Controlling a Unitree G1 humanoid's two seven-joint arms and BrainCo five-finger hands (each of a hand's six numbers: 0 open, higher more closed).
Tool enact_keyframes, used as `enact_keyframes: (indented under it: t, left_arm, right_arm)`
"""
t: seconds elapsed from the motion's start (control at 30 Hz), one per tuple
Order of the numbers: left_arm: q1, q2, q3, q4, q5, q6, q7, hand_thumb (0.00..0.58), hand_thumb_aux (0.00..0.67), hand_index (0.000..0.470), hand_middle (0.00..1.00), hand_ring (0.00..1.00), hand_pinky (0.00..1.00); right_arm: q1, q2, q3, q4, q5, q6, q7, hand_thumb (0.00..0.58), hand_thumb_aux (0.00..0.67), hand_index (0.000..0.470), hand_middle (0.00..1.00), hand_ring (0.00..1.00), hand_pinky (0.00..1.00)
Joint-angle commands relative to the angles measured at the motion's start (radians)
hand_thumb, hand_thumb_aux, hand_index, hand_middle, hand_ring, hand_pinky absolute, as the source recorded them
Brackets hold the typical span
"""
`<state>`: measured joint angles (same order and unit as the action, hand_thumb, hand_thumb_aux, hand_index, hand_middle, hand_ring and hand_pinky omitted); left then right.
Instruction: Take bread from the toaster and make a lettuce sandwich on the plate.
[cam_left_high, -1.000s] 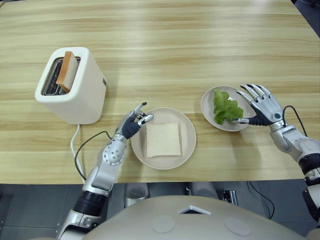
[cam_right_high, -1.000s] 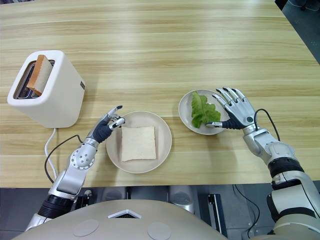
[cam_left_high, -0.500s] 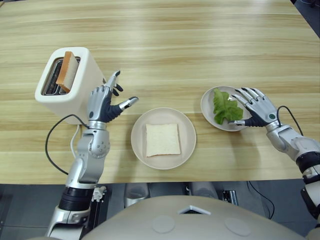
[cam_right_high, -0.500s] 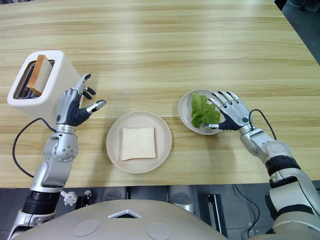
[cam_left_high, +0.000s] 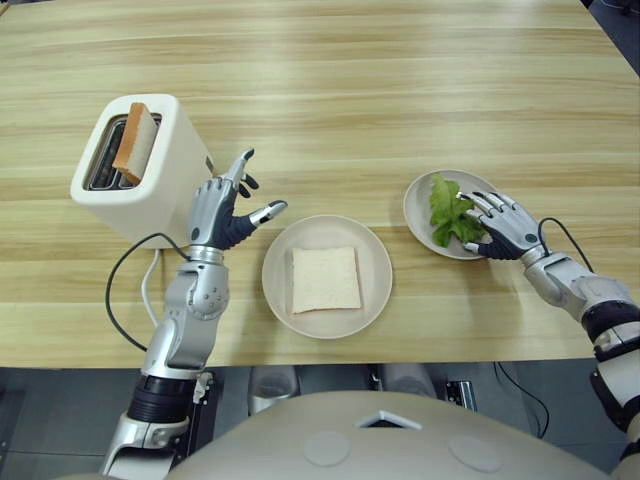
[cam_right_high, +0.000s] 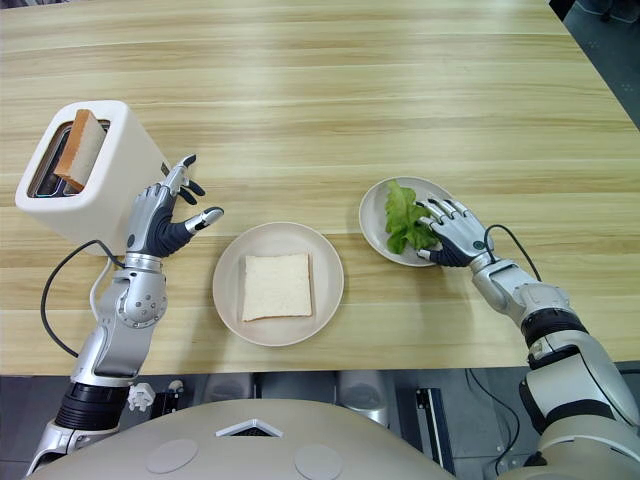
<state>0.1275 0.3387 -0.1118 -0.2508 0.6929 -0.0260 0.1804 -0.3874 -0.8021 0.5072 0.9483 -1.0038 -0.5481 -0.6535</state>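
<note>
I see a square, pale bread slice lying flat on the round beige plate, and a crusted slice standing in the boxy cream toaster. Crinkled lettuce fills a smaller dish; my right robot hand rests on it, and I cannot tell whether it grips. My left robot hand hangs open, holding nothing, just beside the toaster above the wood-grain table

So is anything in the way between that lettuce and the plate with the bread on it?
Nothing visible. The lettuce lies in its small dish with the right hand on it. The plate with the bread slice sits beside the dish, with bare table between. The left hand is by the toaster.
</note>
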Motion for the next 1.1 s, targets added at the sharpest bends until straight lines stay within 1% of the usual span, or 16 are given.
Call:
enact_keyframes:
  t: [0.03, 0.07, 0.1, 0.37, 0.43, 0.47, 0.53, 0.67, 0.83, 1.1]
  left_arm:
    - [-0.002, 0.0, 0.002, 0.027, -0.01, -0.004, -0.011, 0.0, 0.0, 0.0, 1.0, 1.0, 1.0]
    - [-0.005, 0.0, 0.001, 0.031, -0.009, -0.005, -0.011, 0.0, 0.0, 0.0, 1.0, 1.0, 1.0]
    - [-0.007, -0.001, -0.001, 0.035, -0.009, -0.006, -0.011, 0.0, 0.0, 0.0, 1.0, 1.0, 1.0]
    - [-0.028, -0.007, -0.018, 0.074, 0.001, -0.017, -0.006, 0.0, 0.0, 0.0, 1.0, 1.0, 1.0]
    - [-0.033, -0.008, -0.022, 0.083, 0.002, -0.02, -0.005, 0.0, 0.0, 0.0, 1.0, 1.0, 1.0]
    - [-0.035, -0.009, -0.024, 0.086, 0.003, -0.021, -0.004, 0.0, 0.0, 0.0, 1.0, 1.0, 1.0]
    - [-0.038, -0.01, -0.025, 0.092, 0.005, -0.023, -0.002, 0.0, 0.0, 0.0, 1.0, 1.0, 1.0]
    - [-0.044, -0.012, -0.021, 0.108, 0.01, -0.027, 0.006, 0.0, 0.0, 0.0, 1.0, 1.0, 1.0]
    - [-0.054, -0.014, -0.021, 0.125, 0.015, -0.029, 0.017, 0.0, 0.0, 0.0, 1.0, 1.0, 1.0]
    - [-0.087, 0.005, 0.006, 0.127, 0.014, -0.03, 0.037, 0.0, 0.0, 0.0, 1.0, 1.0, 1.0]
  right_arm:
    - [-0.009, 0.0, 0.015, -0.007, 0.004, -0.005, -0.013, 0.572, 0.591, 0.406, 0.0, 0.0, 0.0]
    - [-0.011, 0.0, 0.014, -0.011, 0.005, -0.006, -0.02, 0.572, 0.591, 0.406, 0.0, 0.0, 0.0]
    - [-0.013, 0.0, 0.014, -0.014, 0.004, -0.007, -0.025, 0.58, 0.67, 0.46, 0.0, 0.0, 0.0]
    - [-0.021, -0.006, -0.007, -0.069, 0.021, -0.018, -0.075, 0.58, 0.67, 0.46, 0.0, 0.0, 0.0]
    - [-0.019, -0.01, -0.024, -0.089, 0.045, -0.038, -0.08, 0.58, 0.67, 0.46, 0.0, 0.0, 0.0]
    - [-0.017, -0.011, -0.035, -0.096, 0.064, -0.057, -0.079, 0.58, 0.67, 0.46, 1.0, 1.0, 1.0]
    - [-0.013, -0.009, -0.058, -0.107, 0.107, -0.095, -0.059, 0.58, 0.67, 0.46, 1.0, 1.0, 1.0]
    - [-0.004, -0.011, -0.104, -0.165, 0.162, -0.136, -0.056, 0.58, 0.67, 0.46, 1.0, 1.0, 1.0]
    - [-0.013, 0.005, -0.15, -0.263, 0.212, -0.163, -0.017, 0.58, 0.67, 0.46, 1.0, 1.0, 1.0]
    - [-0.041, 0.081, -0.189, -0.453, 0.275, -0.178, 0.107, 0.58, 0.67, 0.46, 1.0, 1.0, 1.0]
